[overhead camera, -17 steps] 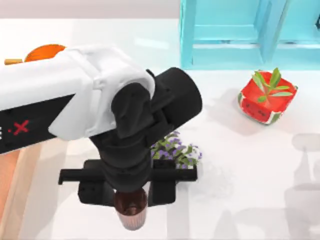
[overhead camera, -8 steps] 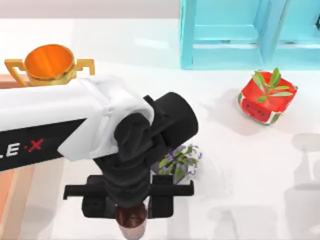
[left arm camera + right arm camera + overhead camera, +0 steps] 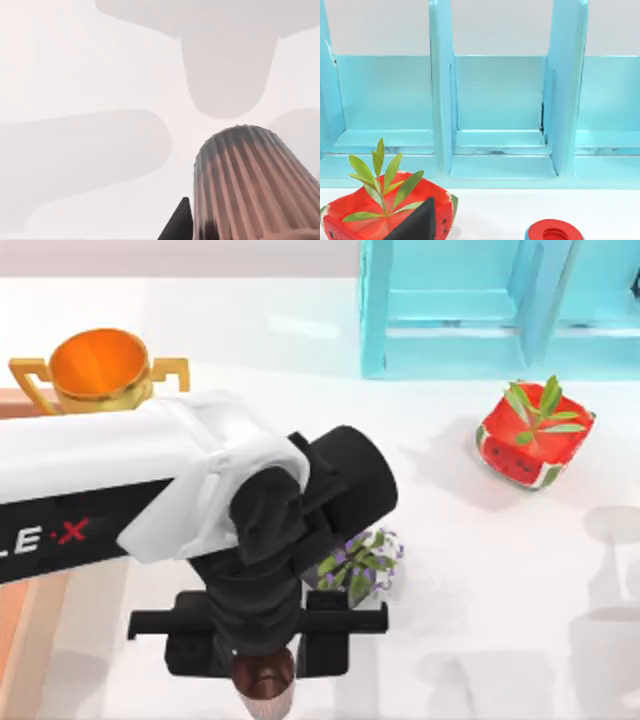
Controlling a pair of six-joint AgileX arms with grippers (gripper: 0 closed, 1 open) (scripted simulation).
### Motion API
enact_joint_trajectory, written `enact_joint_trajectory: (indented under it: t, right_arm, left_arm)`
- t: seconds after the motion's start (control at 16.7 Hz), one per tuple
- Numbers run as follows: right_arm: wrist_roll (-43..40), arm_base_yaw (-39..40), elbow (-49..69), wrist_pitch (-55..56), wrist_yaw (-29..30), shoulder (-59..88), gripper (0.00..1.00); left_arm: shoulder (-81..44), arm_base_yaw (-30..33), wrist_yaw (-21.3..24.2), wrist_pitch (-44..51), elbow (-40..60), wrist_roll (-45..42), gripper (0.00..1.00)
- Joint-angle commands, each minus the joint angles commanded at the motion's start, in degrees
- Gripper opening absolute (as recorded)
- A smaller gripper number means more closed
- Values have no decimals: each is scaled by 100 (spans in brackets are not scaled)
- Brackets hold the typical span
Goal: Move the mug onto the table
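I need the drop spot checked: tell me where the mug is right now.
In the top view the mug sits at the bottom edge, left of centre, between the left gripper fingers over the white table, just below the purple flower plant.

Bright even light, soft grey arm shadows on glossy table point(image 3: 480, 570), no blur

The left arm reaches in from the top view's left, wrist bent downward. Its end effector point(image 3: 262, 672) points down, fingers clamped at the view's lower edge.
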State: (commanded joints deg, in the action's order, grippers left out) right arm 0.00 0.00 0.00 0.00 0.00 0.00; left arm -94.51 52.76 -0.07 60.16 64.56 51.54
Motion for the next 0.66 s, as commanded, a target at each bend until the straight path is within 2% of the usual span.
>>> enact_joint_trajectory:
  t: [0.3,0.66]
  right_arm:
    - [0,0,0,0,0,0,100]
    - [0,0,0,0,0,0,100]
  left_arm:
    - [0,0,0,0,0,0,98]
    - [0,0,0,0,0,0,100]
